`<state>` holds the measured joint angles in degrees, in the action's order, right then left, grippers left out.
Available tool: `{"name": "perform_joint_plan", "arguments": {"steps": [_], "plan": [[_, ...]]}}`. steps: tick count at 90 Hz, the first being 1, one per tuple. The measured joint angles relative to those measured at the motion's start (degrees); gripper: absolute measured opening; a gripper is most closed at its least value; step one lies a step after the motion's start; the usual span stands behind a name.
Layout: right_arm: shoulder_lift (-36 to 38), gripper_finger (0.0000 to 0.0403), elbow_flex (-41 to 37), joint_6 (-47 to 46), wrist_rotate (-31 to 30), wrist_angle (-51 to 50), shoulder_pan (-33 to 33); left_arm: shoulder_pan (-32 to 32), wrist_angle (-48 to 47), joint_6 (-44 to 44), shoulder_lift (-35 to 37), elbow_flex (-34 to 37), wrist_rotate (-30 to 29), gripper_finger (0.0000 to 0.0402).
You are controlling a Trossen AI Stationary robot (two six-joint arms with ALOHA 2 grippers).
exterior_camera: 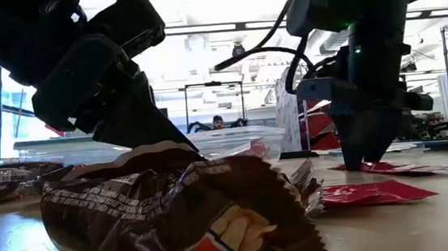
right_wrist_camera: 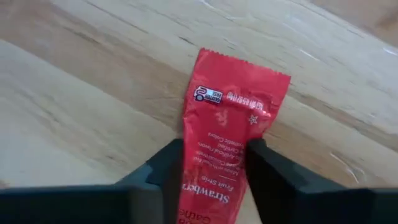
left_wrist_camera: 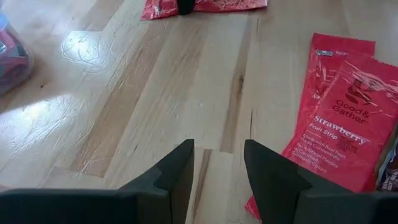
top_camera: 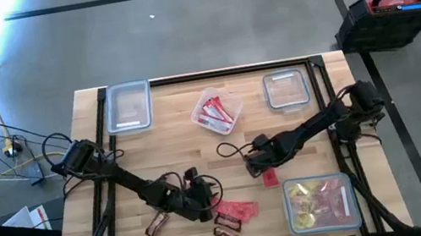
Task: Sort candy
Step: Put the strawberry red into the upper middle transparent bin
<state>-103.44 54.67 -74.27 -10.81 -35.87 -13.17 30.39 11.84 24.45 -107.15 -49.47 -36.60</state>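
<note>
My right tool (top_camera: 262, 167) stood over a red strawberry fruit strip (right_wrist_camera: 227, 143) near the middle of the worktop (top_camera: 173, 150), its fingers set narrowly on either side of the packet's near end; whether they already pinched it or merely bracketed it I could not tell from my wrist view; my left tool (top_camera: 203, 198) hung low near the front edge, fingers a little apart and holding nothing, with bare wood between them and two overlapping red strips (left_wrist_camera: 339, 124) just beside it. I judged the sorting to be partly done; the clear container at the front right (top_camera: 320, 201) already held yellow and pink packets, the tilted tub at the back centre (top_camera: 217, 110) held red ones, while the two clear containers at the back left (top_camera: 128, 106) and back right (top_camera: 286, 89) looked empty, as far as I could make out. Left on the wood were the strip at my right tool, the red strips by my left tool, and dark brown mini bars at the front (top_camera: 228, 232) and front left (top_camera: 157, 225); one brown wrapper (exterior_camera: 175, 215) lay crumpled close to the low camera. My own arms reached toward the centre but did not cross one another; loose cables trailed off the worktop's left side; a black crate (top_camera: 387, 18) sat on the floor well apart.
</note>
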Motion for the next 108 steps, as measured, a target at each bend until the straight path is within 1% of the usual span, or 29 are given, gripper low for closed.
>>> {"name": "perform_joint_plan", "arguments": {"steps": [22,28,32,38,46,58,67,88,98,108], "plan": [[-0.1,0.0016,0.6,6.1,0.4,2.4,0.8,0.0,0.0,0.0,0.0,0.0,-0.1,0.0126],[-0.3,0.0006,2.4,9.3,0.4,1.6,1.6,0.0,0.0,0.0,0.0,0.0,-0.1,0.0126],[-0.5,0.0005,4.1,12.1,0.1,1.0,2.3,0.0,0.0,0.0,0.0,0.0,-0.1,0.0126],[-1.0,0.0006,7.1,16.8,-2.6,1.7,3.8,0.0,0.0,0.0,0.0,0.0,-0.1,0.0126],[-0.5,0.0002,11.7,22.5,-4.2,2.1,6.4,0.0,0.0,0.0,0.0,0.0,-0.1,0.0126],[-0.6,0.0001,17.5,31.0,-3.1,2.8,11.0,0.0,0.0,0.0,0.0,0.0,-0.1,0.0126],[-0.5,0.0000,21.2,37.6,-3.1,5.8,15.2,0.0,0.0,0.0,0.0,0.0,-0.1,0.0126],[-0.8,0.0003,22.3,51.8,-3.2,16.5,24.0,0.0,-0.3,0.0,0.0,0.0,-0.1,0.0126],[-3.1,0.0017,22.3,53.2,-2.9,18.1,26.7,0.0,-0.3,-0.1,0.0,0.0,-0.1,0.0126],[-6.3,0.0045,22.3,53.8,-2.4,18.4,28.2,0.0,-0.4,-0.1,0.0,0.0,-0.1,0.0126]]}}
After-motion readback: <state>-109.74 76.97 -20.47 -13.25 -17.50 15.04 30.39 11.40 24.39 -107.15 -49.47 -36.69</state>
